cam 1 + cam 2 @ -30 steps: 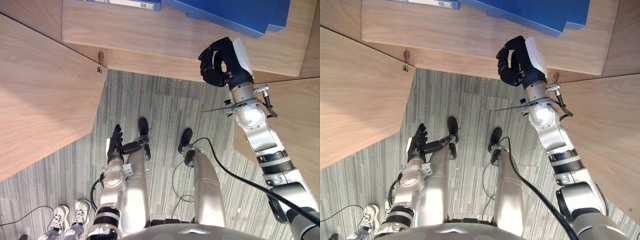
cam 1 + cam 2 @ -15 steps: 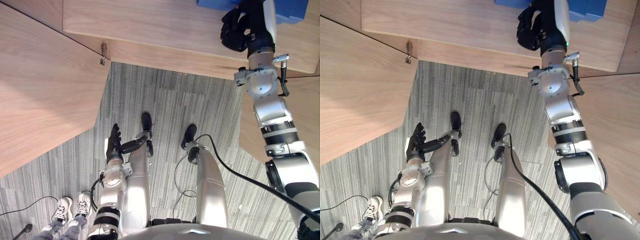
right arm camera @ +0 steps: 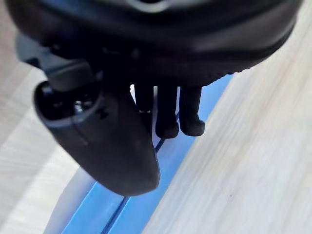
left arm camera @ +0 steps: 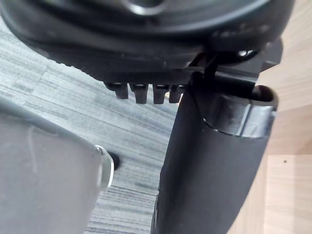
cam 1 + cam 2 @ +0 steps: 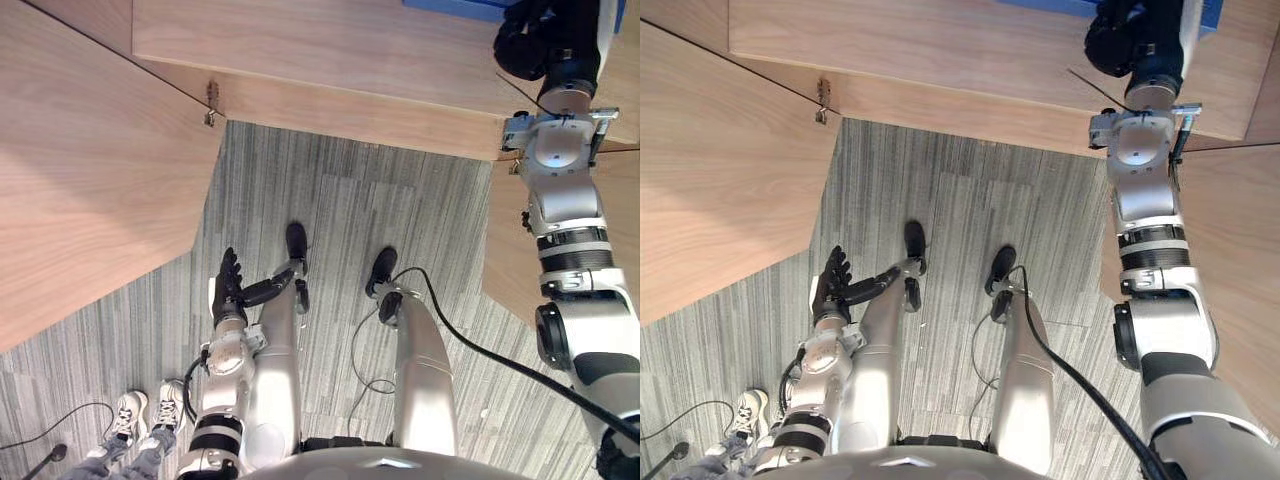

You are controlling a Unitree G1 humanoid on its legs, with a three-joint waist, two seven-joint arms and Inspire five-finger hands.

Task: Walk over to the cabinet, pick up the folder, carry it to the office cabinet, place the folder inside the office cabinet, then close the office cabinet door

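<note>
The blue folder lies on the wooden cabinet shelf, with just a strip of it in sight at the far edge. My right hand is stretched out over the shelf right at the folder. In the right wrist view its fingers are curled, their tips over the folder's blue cover, and nothing is clasped between them and the thumb. My left hand hangs low beside my left leg, its fingers straight and holding nothing.
The left cabinet door stands open, swung out towards me from its hinge. The open right door sits just behind my right arm. Grey striped carpet lies below. A person's white shoes stand at the lower left.
My right arm has stretched further forward and to the right, bringing the hand up to the folder. Less of the folder shows now. The view has shifted a little. The left hand is still.
</note>
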